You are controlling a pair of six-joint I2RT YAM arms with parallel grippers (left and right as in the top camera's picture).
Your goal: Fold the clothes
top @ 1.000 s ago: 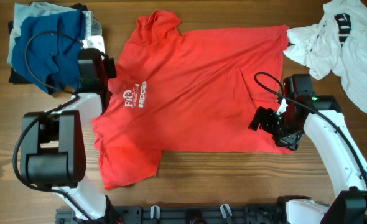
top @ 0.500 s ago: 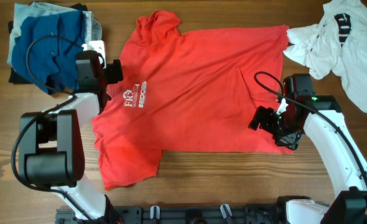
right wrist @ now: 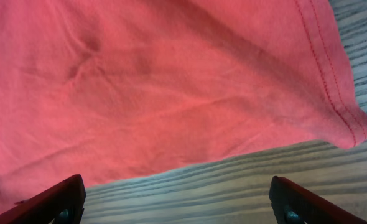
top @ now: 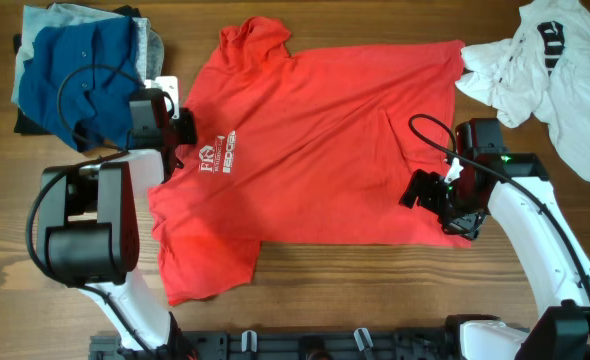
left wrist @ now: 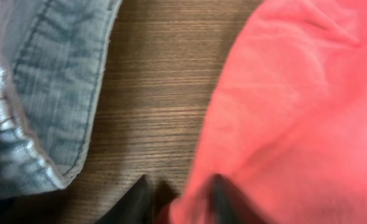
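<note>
The red T-shirt (top: 315, 130) lies spread flat on the wooden table, its white lettering (top: 215, 157) towards the left. My left gripper (top: 182, 130) sits at the shirt's left shoulder edge. In the left wrist view the jaws (left wrist: 180, 200) stand narrowly open, with the red edge (left wrist: 283, 112) lying between them. My right gripper (top: 427, 192) is by the shirt's lower right hem. In the right wrist view it (right wrist: 183, 211) is wide open and empty over bare wood, just off the hem (right wrist: 333, 106). The white shirt with a black mark (top: 550, 55) lies crumpled at the back right.
A pile of blue and denim garments (top: 75, 70) lies at the back left, close to my left arm; its denim edge shows in the left wrist view (left wrist: 40, 93).
My left gripper has moved towards the near side and a little right, onto the red shirt's left shoulder edge. The right arm and the shirts have not moved.
</note>
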